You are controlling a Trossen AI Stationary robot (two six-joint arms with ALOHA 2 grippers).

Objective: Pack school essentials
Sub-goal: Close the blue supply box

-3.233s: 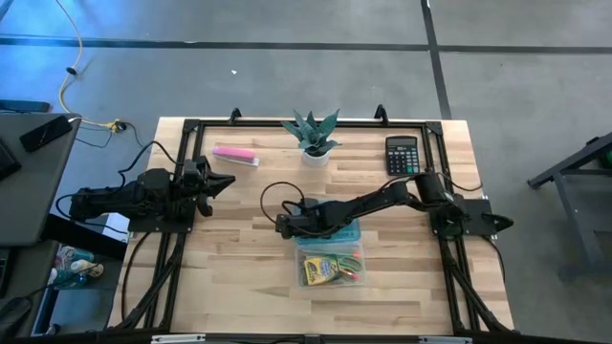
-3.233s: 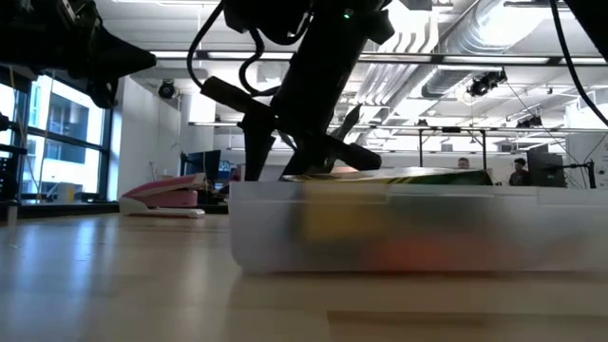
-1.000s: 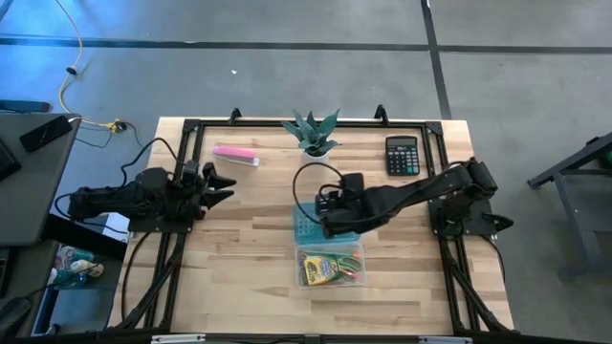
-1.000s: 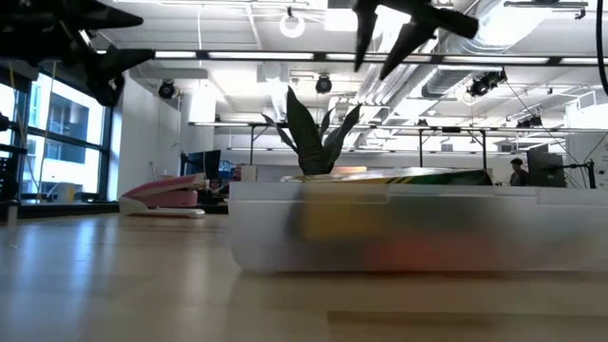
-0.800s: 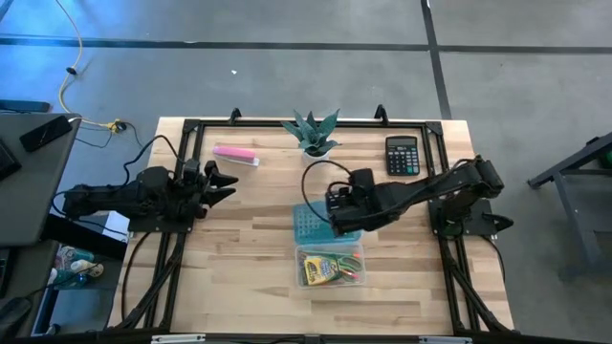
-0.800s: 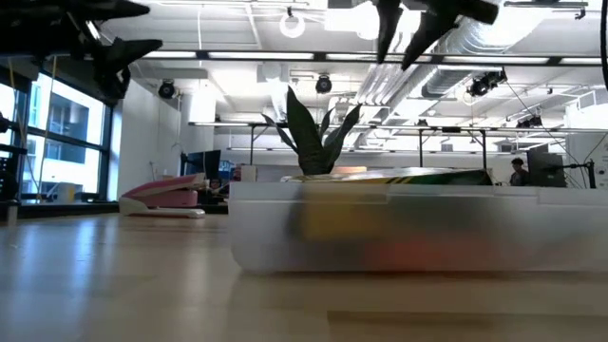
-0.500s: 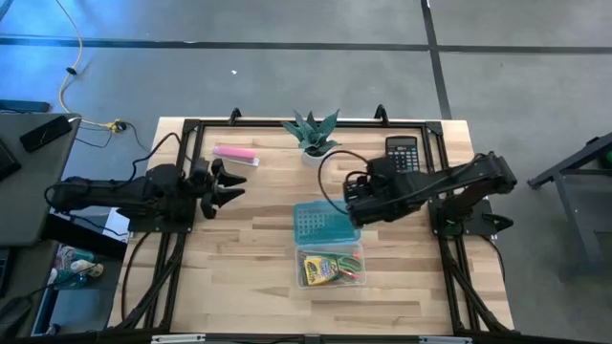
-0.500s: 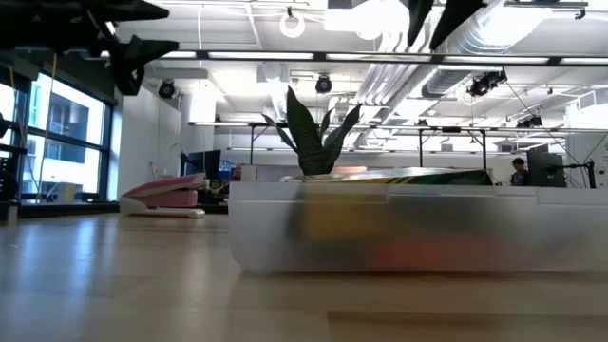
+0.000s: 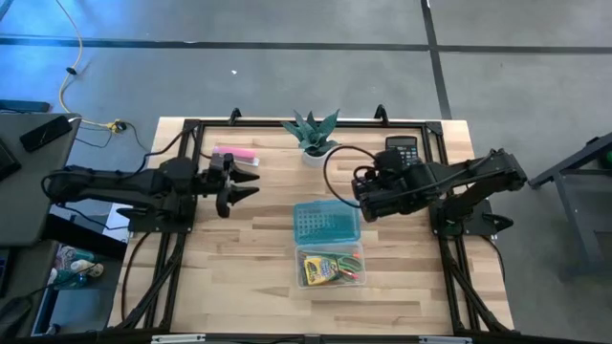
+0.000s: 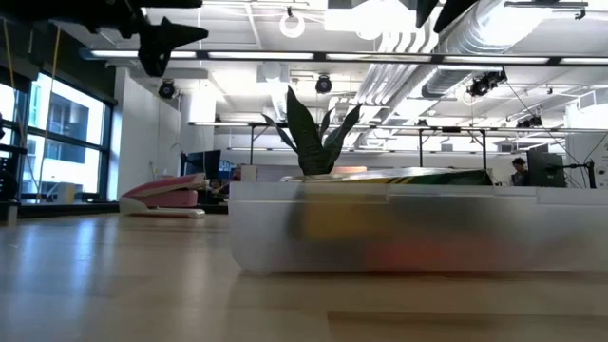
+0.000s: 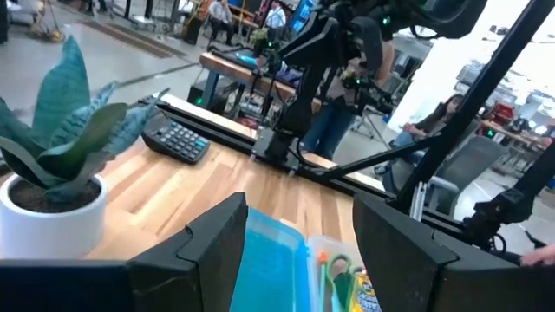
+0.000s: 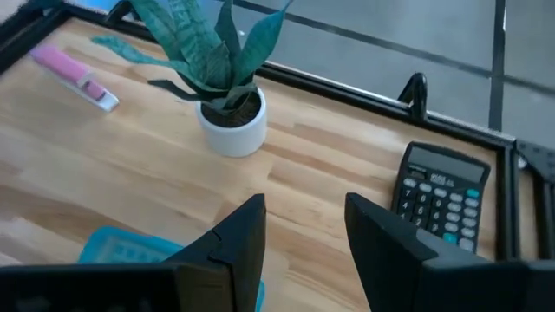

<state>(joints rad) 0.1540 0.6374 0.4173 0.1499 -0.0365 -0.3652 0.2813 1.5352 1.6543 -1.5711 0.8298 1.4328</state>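
Observation:
A clear case (image 9: 331, 267) near the table's middle holds a crayon box, green-handled scissors (image 11: 334, 263) and orange-red pens. The case's light blue gridded lid lies open on the table against the case's far side. My left gripper (image 9: 249, 186) hovers open over the table left of the lid, pointing toward the right edge, with nothing between its fingers (image 11: 208, 251). To the right of the lid, my right gripper (image 9: 361, 195) is raised and open, also with nothing between its fingers (image 12: 238, 247). In the low view the case (image 10: 408, 223) fills the foreground.
A potted plant (image 9: 313, 137) stands at the far middle. A pink bar (image 9: 235, 154) lies at the far left, just beyond my left gripper. A black calculator (image 9: 402, 153) lies at the far right, near my right arm. People and desks show in the room behind.
My right gripper has drawn back from over the blue lid toward the table's right and far edges, rising and staying open. My left gripper has reached out toward the table's right, nearer the lid, also open. The lid and case have stayed put.

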